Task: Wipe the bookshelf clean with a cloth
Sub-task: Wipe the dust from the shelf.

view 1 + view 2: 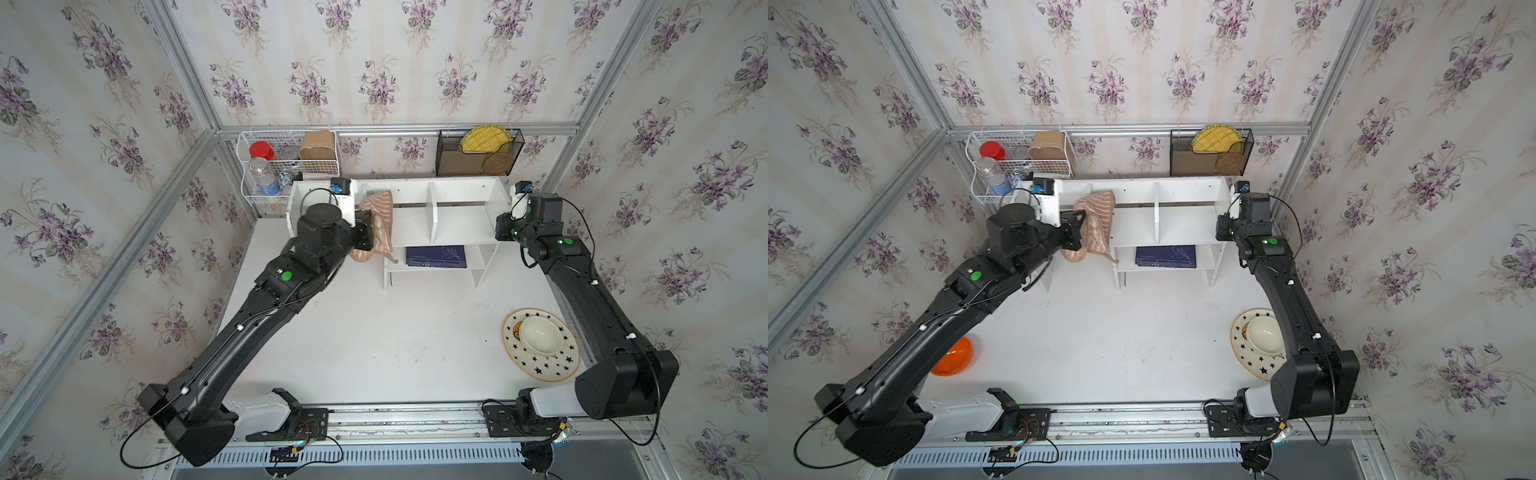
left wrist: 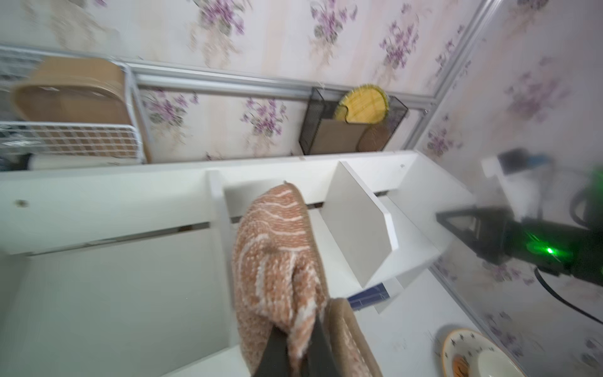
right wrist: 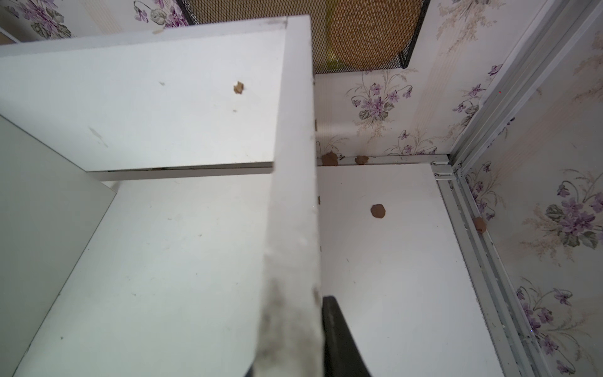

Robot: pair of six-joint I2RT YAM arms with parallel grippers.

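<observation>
One white bookshelf [image 1: 457,224], white table [image 1: 395,332], floral walls [image 1: 374,54]

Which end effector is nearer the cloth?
Left. The left end effector is shut on the cloth over the bookshelf; the right end effector grips the bookshelf's end panel, apart from it.

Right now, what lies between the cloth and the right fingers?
Past the cloth, only one upright divider of the bookshelf, then bare shelf board; both top views show it.

Black arms [image 1: 232,332], green lights [image 1: 286,275], white bases [image 1: 257,409]
</observation>
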